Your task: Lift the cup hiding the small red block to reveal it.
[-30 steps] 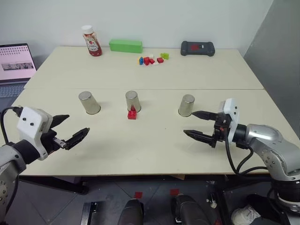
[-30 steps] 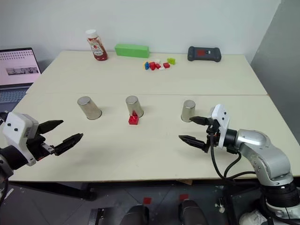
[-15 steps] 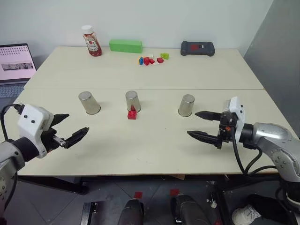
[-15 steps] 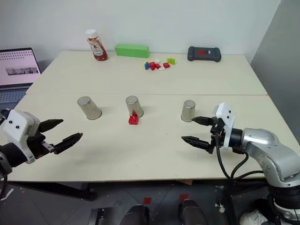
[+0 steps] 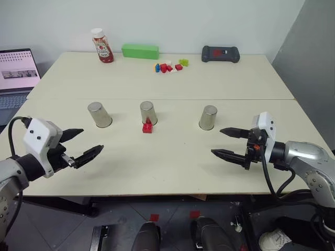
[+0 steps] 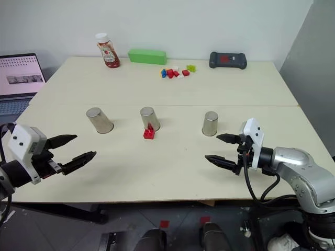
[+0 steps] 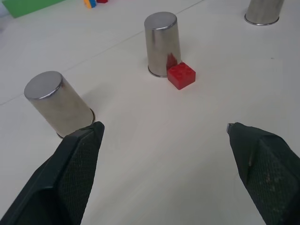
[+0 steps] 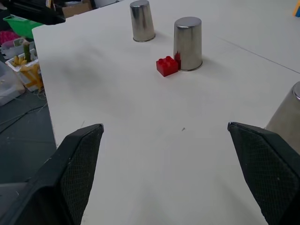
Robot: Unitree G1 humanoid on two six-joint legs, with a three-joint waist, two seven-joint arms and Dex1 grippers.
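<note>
Item: middle cup (image 5: 148, 113), a silver metal tumbler standing mouth-down and upright on the desk (image 5: 172, 157), long axis vertical, centre of a row of three. The small red block (image 5: 147, 126) sits in the open, touching or just beside this cup's near side, so you may judge it already revealed, with little left to do. From your left hand (image 5: 82, 145), the middle cup lies ahead and to the right; from your right hand (image 5: 232, 143), ahead and to the left. Both hands hover above the near edge of the desk with fingers spread wide, holding nothing. Neither hand is clearly nearer the middle cup. Left cup (image 5: 99, 114) stands just ahead of the left hand, to the left of its straight line to the middle cup. Right cup (image 5: 208, 117) stands just ahead of the right hand, likewise off its line. At the far edge, well apart: ketchup bottle (image 5: 102, 46), long green block (image 5: 140, 51), cluster of coloured bricks (image 5: 170, 66), black controller (image 5: 221, 54). Laptop (image 5: 18, 70) off the desk's left side.
</note>
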